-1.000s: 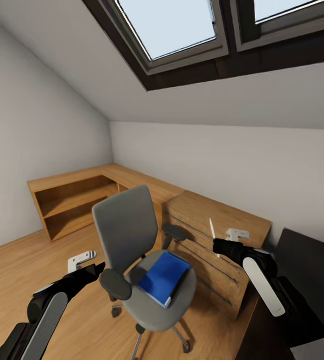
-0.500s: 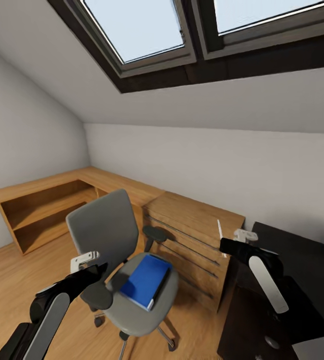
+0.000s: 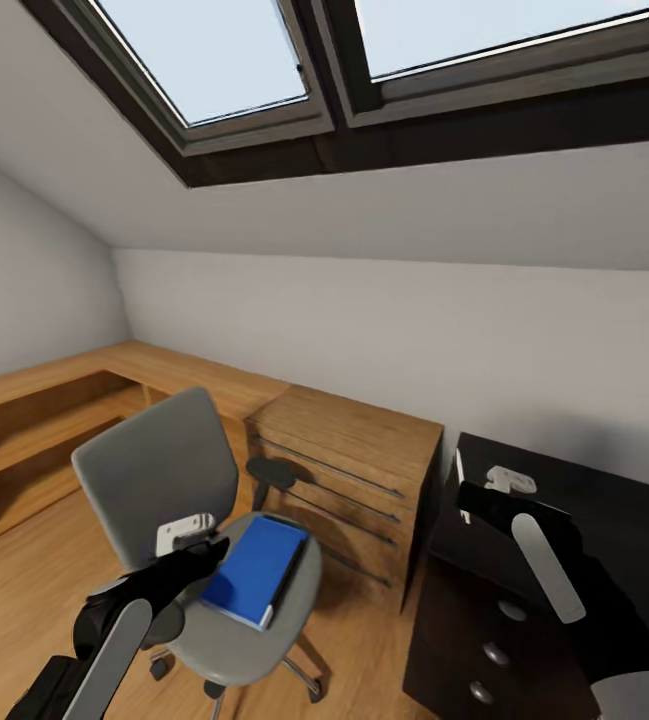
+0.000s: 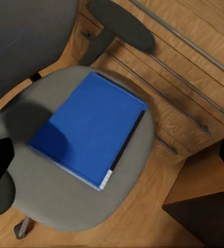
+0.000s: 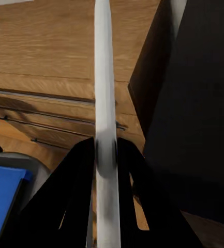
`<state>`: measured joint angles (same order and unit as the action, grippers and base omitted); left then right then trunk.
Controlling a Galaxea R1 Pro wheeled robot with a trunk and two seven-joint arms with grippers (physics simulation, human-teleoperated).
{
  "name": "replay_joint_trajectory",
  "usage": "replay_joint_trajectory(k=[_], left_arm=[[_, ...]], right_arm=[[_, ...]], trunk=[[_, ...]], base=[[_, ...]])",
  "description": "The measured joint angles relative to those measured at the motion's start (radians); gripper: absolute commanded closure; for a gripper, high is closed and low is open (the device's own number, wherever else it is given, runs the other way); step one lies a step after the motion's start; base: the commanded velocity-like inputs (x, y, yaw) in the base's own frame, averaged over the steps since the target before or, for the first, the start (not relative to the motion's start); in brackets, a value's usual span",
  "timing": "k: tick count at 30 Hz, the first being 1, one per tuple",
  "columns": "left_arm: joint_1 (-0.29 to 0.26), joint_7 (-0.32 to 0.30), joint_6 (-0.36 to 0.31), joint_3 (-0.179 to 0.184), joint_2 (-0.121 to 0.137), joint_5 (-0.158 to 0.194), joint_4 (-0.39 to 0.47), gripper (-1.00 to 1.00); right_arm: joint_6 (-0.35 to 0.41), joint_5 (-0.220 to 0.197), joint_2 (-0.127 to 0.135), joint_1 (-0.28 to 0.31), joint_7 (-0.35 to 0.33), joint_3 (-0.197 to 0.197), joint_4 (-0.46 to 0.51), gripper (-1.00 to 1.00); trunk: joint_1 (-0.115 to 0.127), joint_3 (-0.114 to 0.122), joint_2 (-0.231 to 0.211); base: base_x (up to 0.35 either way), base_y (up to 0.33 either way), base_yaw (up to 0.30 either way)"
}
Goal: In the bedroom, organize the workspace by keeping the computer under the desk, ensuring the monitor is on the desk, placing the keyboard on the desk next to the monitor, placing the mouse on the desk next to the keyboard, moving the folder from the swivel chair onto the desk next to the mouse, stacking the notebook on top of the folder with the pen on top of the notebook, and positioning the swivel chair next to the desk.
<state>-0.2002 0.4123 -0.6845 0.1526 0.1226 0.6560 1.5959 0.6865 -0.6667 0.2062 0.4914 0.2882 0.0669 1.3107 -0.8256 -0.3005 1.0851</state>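
Right gripper clamps pen near dark cabinet. Left gripper state: empty. Folder on swivel chair; no legible writing.

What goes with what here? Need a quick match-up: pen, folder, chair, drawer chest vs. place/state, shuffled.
Column 1:
1. pen
2. folder
3. chair
4. drawer chest

Column 2:
A. stands on the wood floor, holding the blue item
B. against the wall, between chair and dark cabinet
C. clamped between the right gripper's fingers
D. lies flat on the grey seat

Pairs: 1-C, 2-D, 3-A, 4-B
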Motion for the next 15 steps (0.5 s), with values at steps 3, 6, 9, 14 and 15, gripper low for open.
replay_joint_trajectory(k=[3,6,9,14,15], left_arm=[[0.001,-0.001,0.0,0.003,0.001,0.0,0.0,-1.0],[0.001,-0.001,0.0,0.004,0.001,0.001,0.0,-1.0],[0.001,-0.001,0.0,0.005,0.001,0.001,0.0,-1.0],[0.002,-0.001,0.0,0.007,0.001,0.001,0.0,-1.0],[0.002,-0.001,0.0,0.007,0.001,0.001,0.0,-1.0]], right_arm=[[0.002,0.002,0.0,0.0,0.0,-0.006,-0.001,1.0],[0.003,0.005,0.0,0.0,0.001,-0.009,-0.012,1.0],[0.003,0.014,0.0,0.0,0.006,-0.013,-0.053,1.0],[0.003,0.055,-0.001,0.001,0.029,-0.016,-0.109,1.0],[0.003,0.061,-0.001,0.001,0.034,-0.016,-0.113,1.0]], trunk=[[0.0,0.0,0.0],[0.0,0.0,0.0],[0.0,0.0,0.0],[0.0,0.0,0.0],[0.0,0.0,0.0]], base=[[0.0,-0.045,-0.067],[0.0,-0.184,-0.025],[0.0,-0.254,-0.01],[0.0,-0.231,-0.003],[0.0,-0.137,-0.001]])
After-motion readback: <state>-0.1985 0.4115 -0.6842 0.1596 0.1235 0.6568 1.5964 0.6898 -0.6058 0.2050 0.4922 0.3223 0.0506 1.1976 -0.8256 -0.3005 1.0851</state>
